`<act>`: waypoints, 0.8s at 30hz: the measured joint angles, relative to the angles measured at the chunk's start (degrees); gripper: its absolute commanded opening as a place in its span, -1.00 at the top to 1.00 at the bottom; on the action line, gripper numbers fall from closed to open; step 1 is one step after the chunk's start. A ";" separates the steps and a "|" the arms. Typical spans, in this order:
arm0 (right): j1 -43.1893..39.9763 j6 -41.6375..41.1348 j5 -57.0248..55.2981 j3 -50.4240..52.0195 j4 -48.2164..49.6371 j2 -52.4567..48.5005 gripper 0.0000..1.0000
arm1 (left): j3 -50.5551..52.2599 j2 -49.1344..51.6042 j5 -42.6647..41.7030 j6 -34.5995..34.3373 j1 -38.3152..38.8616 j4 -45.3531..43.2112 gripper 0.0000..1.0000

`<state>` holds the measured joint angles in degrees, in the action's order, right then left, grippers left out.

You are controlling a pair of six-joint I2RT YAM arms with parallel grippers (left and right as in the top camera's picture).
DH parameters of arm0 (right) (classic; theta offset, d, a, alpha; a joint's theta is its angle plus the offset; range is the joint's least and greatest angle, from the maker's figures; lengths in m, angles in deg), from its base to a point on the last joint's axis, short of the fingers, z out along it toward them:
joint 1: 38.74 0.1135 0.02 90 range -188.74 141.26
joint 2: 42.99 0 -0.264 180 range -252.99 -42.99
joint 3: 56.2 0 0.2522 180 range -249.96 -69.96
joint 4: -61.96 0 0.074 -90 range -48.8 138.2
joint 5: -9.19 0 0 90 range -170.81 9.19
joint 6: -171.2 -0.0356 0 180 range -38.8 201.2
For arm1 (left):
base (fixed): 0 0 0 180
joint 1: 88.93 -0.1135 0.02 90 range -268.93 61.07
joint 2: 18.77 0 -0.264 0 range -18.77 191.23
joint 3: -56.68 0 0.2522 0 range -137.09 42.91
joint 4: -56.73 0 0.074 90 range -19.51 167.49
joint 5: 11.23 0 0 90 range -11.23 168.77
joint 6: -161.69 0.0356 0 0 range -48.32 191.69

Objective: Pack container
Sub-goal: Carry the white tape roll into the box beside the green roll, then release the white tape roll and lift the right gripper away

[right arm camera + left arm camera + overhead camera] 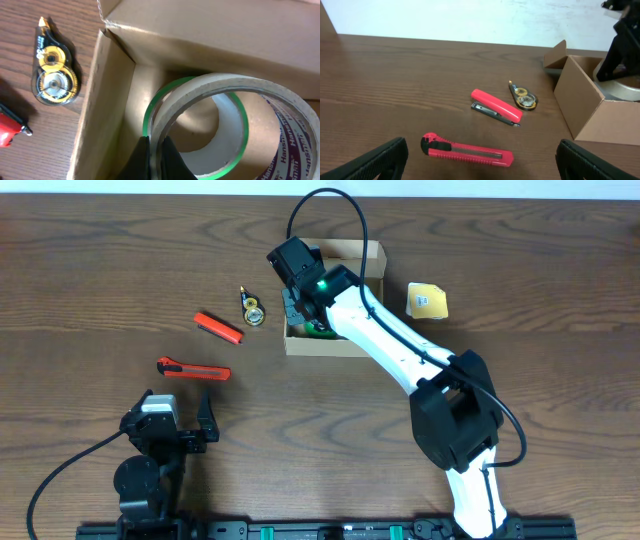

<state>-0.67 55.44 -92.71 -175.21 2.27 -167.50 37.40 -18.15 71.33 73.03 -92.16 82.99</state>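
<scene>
Right gripper (156, 156) pinches tape roll (280, 100) inside container (372, 248); stapler (218, 327), cutter (193, 369), correction tape (252, 309) wait at nine o'clock. Left gripper (480, 174) spread, empty.

Your right arm (385, 335) has glossy white links between bulky black joint housings, a green light (322, 284) glowing near the wrist, and a black cable (330, 194) looping above. Your left arm (150, 450) is black, topped by a grey block (157, 406). The left pincer (481, 144) and right pincer (156, 150) have matte black fingers.

Matt brown cardboard container (225, 35) — glossy clear tape roll (287, 130), wood-grain table (100, 260)
</scene>
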 measured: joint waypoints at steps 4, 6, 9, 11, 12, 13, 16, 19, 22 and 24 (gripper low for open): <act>0.00 -0.02 0.96 0.00 0.66 -0.66 0.98 | 0.00 0.00 0.00 0.00 0.00 0.00 -0.91; 0.00 -0.07 1.90 0.00 0.96 -0.74 0.97 | 0.00 0.00 0.00 0.00 0.00 0.00 -0.91; 0.00 -0.20 2.51 0.00 1.25 -0.74 0.97 | 0.00 0.00 0.00 0.00 0.00 0.00 -0.91; 0.00 -0.24 2.86 0.00 1.20 -0.74 0.80 | 0.00 0.00 0.00 0.00 0.00 0.00 -0.91; 0.00 -0.66 2.99 0.00 1.27 -0.74 0.62 | 0.00 0.00 0.00 0.00 0.00 0.00 -0.91; 0.00 -0.85 3.08 0.00 1.33 -0.74 0.45 | 0.00 0.00 0.00 0.00 0.00 0.00 -0.91; 0.00 -0.94 3.30 0.00 1.92 -0.74 0.10 | 0.00 0.00 0.00 0.00 0.00 0.00 -0.91; 0.00 -0.81 3.32 -0.02 1.88 -0.74 0.06 | 0.00 0.00 0.00 0.00 0.00 0.00 -0.91; 0.00 -0.79 3.30 -0.17 0.35 -0.70 0.02 | 0.00 0.00 0.00 0.00 0.00 0.00 -0.91; 0.00 -0.52 3.34 -0.87 -1.03 -0.50 0.01 | 0.00 0.00 0.00 0.00 0.00 0.00 -0.91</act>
<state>-0.67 54.92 -89.37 -176.09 1.24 -168.00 37.40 -18.15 71.33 73.03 -92.16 82.99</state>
